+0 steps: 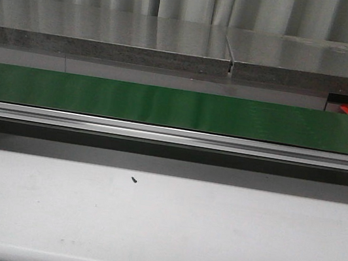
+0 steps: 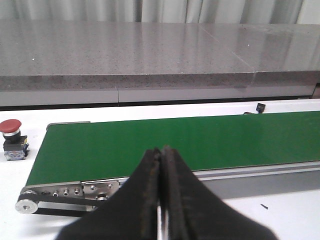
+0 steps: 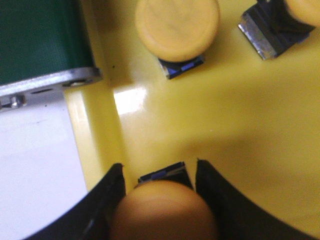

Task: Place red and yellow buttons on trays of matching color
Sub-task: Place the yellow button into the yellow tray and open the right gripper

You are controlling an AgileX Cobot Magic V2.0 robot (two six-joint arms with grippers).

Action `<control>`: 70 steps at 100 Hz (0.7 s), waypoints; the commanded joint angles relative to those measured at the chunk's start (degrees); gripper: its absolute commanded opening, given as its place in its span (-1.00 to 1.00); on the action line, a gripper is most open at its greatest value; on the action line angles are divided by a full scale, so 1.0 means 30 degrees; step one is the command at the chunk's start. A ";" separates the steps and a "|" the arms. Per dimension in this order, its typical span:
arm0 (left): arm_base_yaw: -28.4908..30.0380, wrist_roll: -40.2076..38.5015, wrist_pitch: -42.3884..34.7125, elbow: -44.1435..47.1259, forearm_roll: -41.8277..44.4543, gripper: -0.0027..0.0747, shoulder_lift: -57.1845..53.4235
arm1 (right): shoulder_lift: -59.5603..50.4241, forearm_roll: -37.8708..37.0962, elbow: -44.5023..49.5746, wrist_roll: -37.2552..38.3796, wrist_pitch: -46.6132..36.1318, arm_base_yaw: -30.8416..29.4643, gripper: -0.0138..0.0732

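- Buttons first: your right gripper (image 3: 160, 200) has its fingers straddling a yellow button (image 3: 162, 210) (domed cap toward the camera, dark block body showing just behind it), and it sits low over the yellow tray (image 3: 240, 130).
- Fingers look tight on either side of the body, so I read this as clamped on it, though contact on the far side is hidden by the cap.
- Two more yellow ones are already in that tray: a full cap (image 3: 177, 25) at 12 o'clock from your fingers, and a partly cropped one (image 3: 280, 22) toward 1 o'clock.
- Left gripper (image 2: 161, 165) is pressed together, holding nothing, parked near the green conveyor belt (image 2: 170, 140).
- A red button (image 2: 12, 137) stands upright on the white table just off the belt's end, at about 9 o'clock from that belt in the left wrist view; no red tray shows there.
- Handling, as I judge it: these are rigid plastic switches, light, not fragile, with a smooth rounded cap that would slip under the pads.
- So take the red one by the square block under the cap (flat sides, better purchase), not by the dome.
- It looks top-heavy; a nudge could tip it, so come straight down.
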 commanded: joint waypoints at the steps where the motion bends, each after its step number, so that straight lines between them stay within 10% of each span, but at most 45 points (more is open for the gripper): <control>1: -0.0138 0.0055 -0.1293 -0.0503 -0.0390 -0.98 0.0159 | -0.0562 0.0214 -0.0193 -0.0091 -0.1917 -0.0138 -0.49; 40: -0.0138 0.0055 -0.1293 -0.0503 -0.0390 -0.98 0.0159 | 0.1069 0.0214 -0.0193 -0.0139 -0.2882 -0.0138 -0.43; 70: -0.0138 0.0055 -0.1293 -0.0503 -0.0390 -0.98 0.0159 | 0.1069 0.0441 -0.0362 -0.0139 -0.2310 -0.0138 0.56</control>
